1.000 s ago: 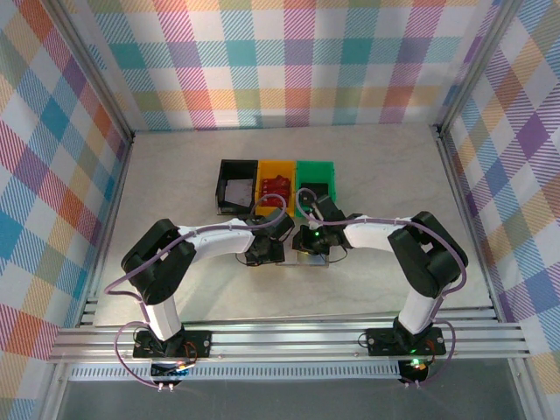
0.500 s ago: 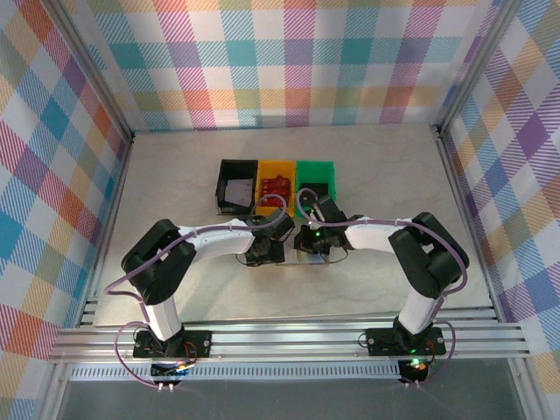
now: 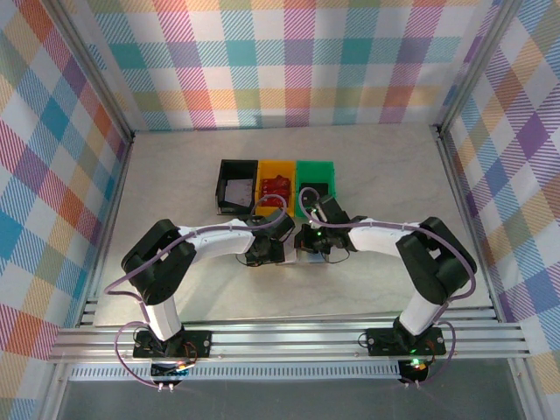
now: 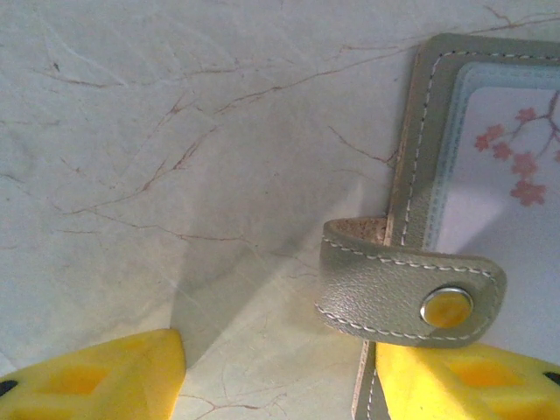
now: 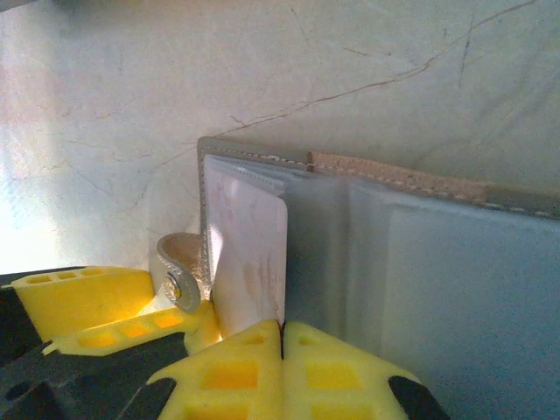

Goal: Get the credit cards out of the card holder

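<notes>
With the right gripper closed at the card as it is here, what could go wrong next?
1. The right gripper seems to pinch only a corner of the card, so the card may slip out when pulled.
2. The left gripper is open beside the strap. If it does not press the card holder down, the holder may be dragged along with the card.

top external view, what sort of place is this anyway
Most likely a lab robot cell for recording tabletop tasks, not a home or shop: a left arm and right arm bolted to an aluminium rail, plaid fabric walls boxing in a marble-look tabletop, and three small coloured bins in a row.
</notes>
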Robot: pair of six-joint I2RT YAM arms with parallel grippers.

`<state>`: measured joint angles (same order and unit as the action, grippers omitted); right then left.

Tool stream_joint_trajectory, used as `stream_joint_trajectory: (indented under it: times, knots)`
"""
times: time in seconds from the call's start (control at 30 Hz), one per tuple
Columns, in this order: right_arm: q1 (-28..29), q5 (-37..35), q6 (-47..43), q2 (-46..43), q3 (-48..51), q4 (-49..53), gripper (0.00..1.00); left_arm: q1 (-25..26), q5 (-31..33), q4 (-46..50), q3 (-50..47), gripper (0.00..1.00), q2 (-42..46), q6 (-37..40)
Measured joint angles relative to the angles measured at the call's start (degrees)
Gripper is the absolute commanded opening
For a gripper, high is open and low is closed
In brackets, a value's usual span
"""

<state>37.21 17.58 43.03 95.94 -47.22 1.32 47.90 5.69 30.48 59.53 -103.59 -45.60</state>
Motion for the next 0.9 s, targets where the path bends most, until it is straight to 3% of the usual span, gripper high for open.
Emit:
stream_joint_trajectory:
  times: [0.9]
  knots:
    - [-2.01,0.57,-0.46,-4.04,2.78,2.34,0.00,0.02,0.04,-0.02,0.00,0.61,0.00,-0.02]
